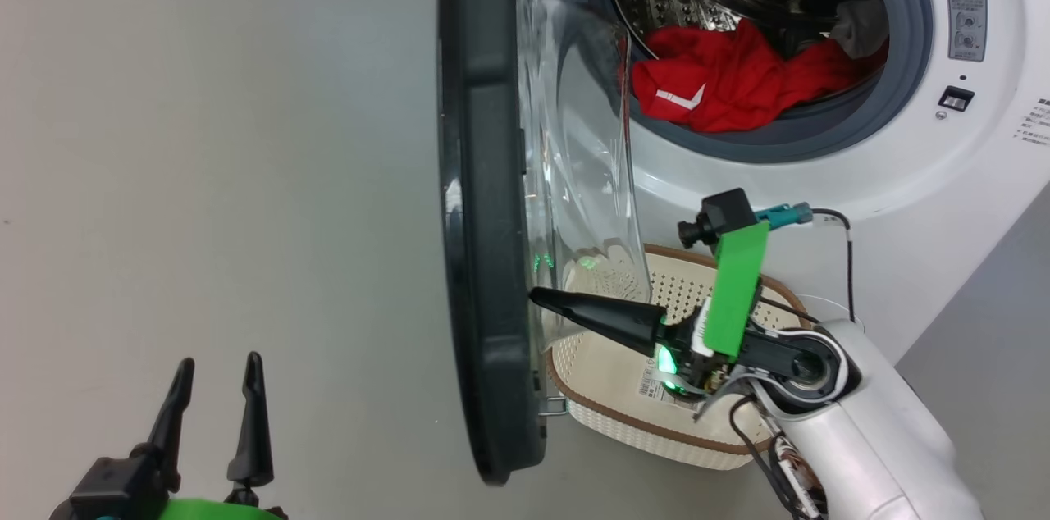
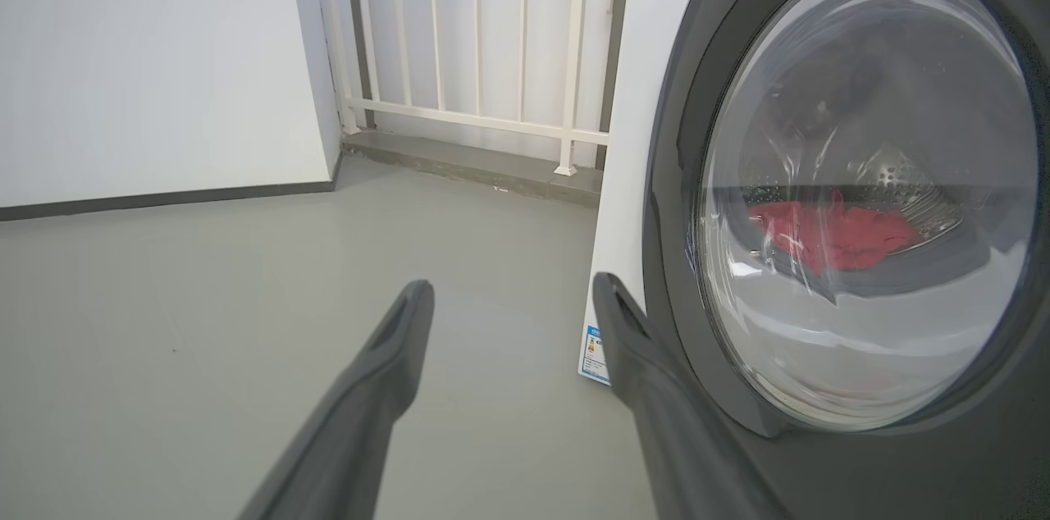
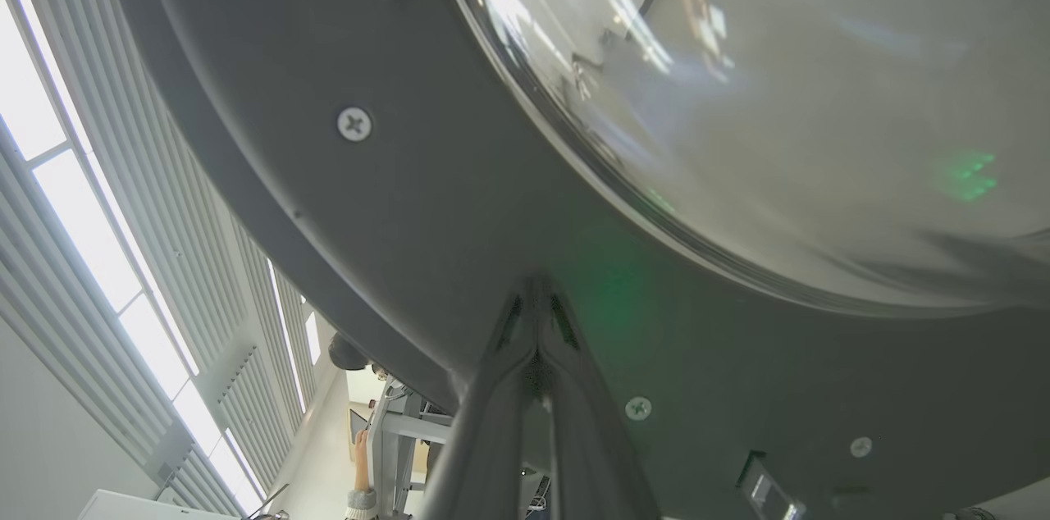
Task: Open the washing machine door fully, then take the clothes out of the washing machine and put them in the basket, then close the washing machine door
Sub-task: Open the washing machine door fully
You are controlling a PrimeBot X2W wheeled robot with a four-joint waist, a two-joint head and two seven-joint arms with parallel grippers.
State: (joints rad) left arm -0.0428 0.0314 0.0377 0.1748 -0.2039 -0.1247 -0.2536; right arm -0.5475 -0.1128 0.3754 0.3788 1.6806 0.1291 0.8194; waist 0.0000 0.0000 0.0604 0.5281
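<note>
Our left gripper (image 1: 220,362), lower left, gapes wide, empty. Our right gripper (image 1: 537,296), pinched tight on nothing, touches the washing machine door (image 1: 484,216) mid-frame. The clothes (image 1: 730,85), upper right, look soft and light; we should pinch a fold.

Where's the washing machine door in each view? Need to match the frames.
Head view: washing machine door edge-on, centre, running top to bottom.
Left wrist view: door outer face, filling the right half.
Right wrist view: door inner face, its grey rim sweeping from upper left to lower right.
Shared landmark: glass bowl window.
</note>
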